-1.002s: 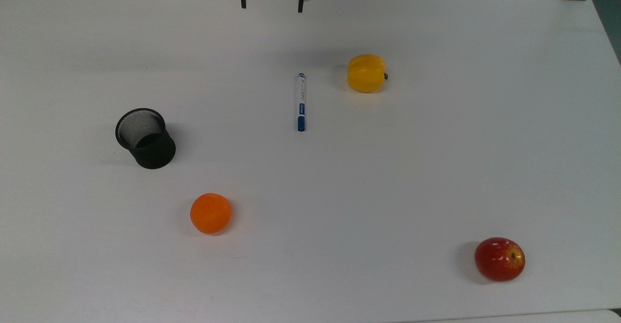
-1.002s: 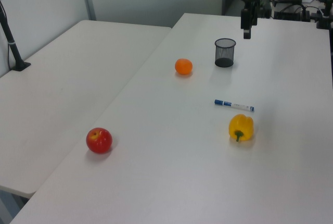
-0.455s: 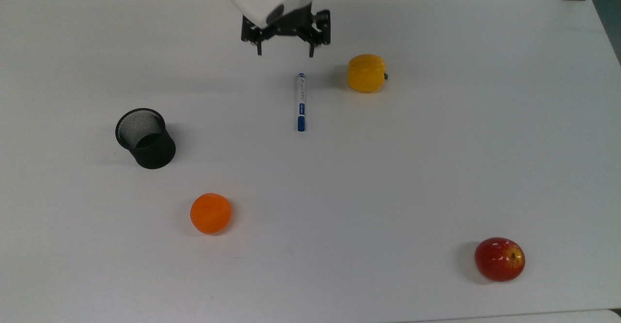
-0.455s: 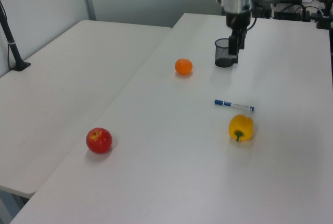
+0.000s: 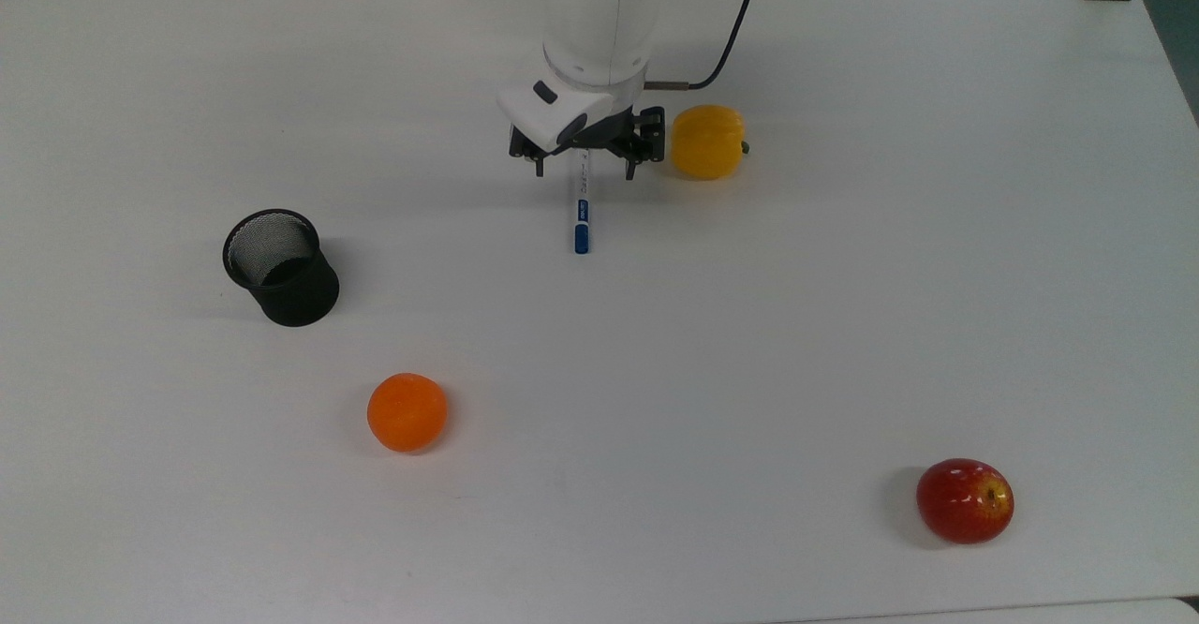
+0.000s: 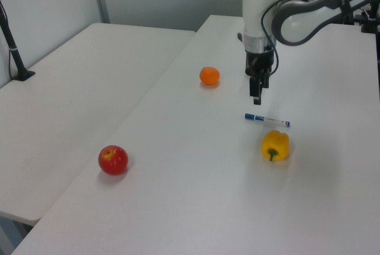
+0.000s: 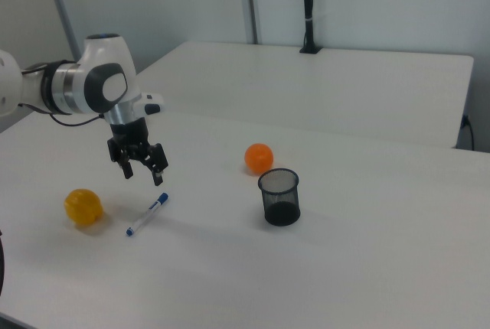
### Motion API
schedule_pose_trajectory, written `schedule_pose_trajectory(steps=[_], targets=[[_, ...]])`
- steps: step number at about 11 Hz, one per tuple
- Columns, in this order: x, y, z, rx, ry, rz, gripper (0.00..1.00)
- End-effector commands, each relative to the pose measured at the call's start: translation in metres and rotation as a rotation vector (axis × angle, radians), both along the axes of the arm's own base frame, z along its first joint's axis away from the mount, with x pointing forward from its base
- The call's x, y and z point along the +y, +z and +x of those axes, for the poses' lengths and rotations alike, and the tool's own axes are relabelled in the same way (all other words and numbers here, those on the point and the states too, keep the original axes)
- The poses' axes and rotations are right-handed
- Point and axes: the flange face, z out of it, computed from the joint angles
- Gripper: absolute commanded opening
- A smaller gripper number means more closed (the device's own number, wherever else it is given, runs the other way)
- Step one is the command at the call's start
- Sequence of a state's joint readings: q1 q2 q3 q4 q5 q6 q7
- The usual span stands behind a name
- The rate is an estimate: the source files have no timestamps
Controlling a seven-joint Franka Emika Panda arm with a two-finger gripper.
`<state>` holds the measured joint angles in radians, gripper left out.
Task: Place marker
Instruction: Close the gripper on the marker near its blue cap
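The marker (image 5: 582, 216) lies flat on the white table (image 5: 749, 343), white with a blue cap toward the top view's bottom. It also lies in the left view (image 6: 267, 119) and the right view (image 7: 147, 216). My gripper (image 5: 584, 172) is open and hangs over the marker's uncapped end, one finger on each side of the barrel as the top view shows it. In the right view the gripper (image 7: 143, 177) is clearly above the marker, not touching it. The left view has the gripper (image 6: 257, 98) just above and behind the marker. The black mesh cup (image 5: 279, 268) stands upright at the top view's left, empty.
A yellow pepper (image 5: 707, 141) sits close to the gripper on the top view's right. An orange (image 5: 407, 411) lies below the cup (image 7: 279, 197), and a red apple (image 5: 965, 500) rests at the top view's lower right. A second table (image 6: 71, 89) adjoins on the left view's left.
The arm has come in from the table's far edge, moving down the top view, until the gripper is over the marker. The fingers have stayed open. No object has moved.
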<state>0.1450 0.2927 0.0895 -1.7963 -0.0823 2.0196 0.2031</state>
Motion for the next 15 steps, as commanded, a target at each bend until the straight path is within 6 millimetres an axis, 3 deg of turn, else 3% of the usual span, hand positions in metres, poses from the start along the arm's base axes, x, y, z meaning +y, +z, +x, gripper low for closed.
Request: schedule_pose_trajectory(steps=[1,5,8,12,13,15], targets=[[0.001,-0.029,0.001,0.008,0.005,-0.010,1.00],[-0.002,-0.067,0.006,0.018,0.032,-0.040,0.99],[-0.003,-0.080,0.007,0.015,0.049,-0.036,0.87],[-0.001,-0.083,0.008,0.002,0.050,-0.031,0.43],[-0.002,-0.083,0.009,0.002,0.047,-0.031,0.35],[-0.001,-0.083,0.008,0.002,0.042,-0.032,0.27]])
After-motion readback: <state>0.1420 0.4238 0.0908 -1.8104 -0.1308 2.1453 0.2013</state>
